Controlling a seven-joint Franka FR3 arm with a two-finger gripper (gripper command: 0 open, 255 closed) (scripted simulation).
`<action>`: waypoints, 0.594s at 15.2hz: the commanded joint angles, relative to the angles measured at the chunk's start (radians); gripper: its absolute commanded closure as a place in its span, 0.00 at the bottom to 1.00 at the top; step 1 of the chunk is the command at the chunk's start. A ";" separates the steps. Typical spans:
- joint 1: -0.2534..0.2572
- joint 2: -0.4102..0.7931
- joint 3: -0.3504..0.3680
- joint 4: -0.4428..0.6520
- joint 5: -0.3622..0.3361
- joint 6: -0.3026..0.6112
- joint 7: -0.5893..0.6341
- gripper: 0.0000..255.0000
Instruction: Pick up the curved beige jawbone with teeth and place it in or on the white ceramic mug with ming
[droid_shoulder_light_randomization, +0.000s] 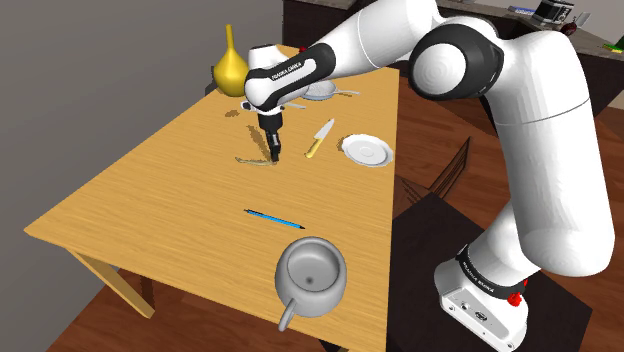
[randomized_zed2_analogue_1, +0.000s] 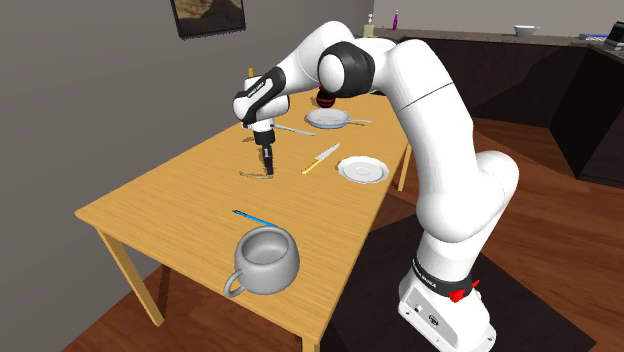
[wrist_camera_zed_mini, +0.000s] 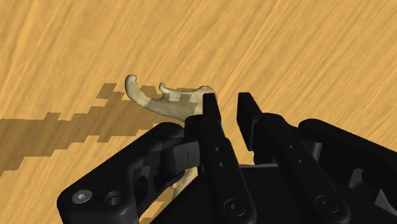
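Gripper low over the jawbone, the lift not yet made

The curved beige bone lies flat on the wooden table, well apart from the grey-white mug, which stands upright by the table edge low in the shoulder view; pick-up, carry and placing all appear left to do. The jaws stand narrowly apart with bare wood showing between them, one bone end at a fingertip's outer side rather than inside the pair. The hand's black body covers the bone's middle, its teeth cannot be made out, and the mug shows no pattern
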 joint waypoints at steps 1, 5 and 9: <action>0.000 0.000 0.000 0.000 0.000 0.000 0.000 1.00; 0.000 0.000 0.000 0.000 0.000 0.000 0.000 1.00; 0.041 -0.015 -0.021 -0.026 -0.031 0.068 0.066 0.00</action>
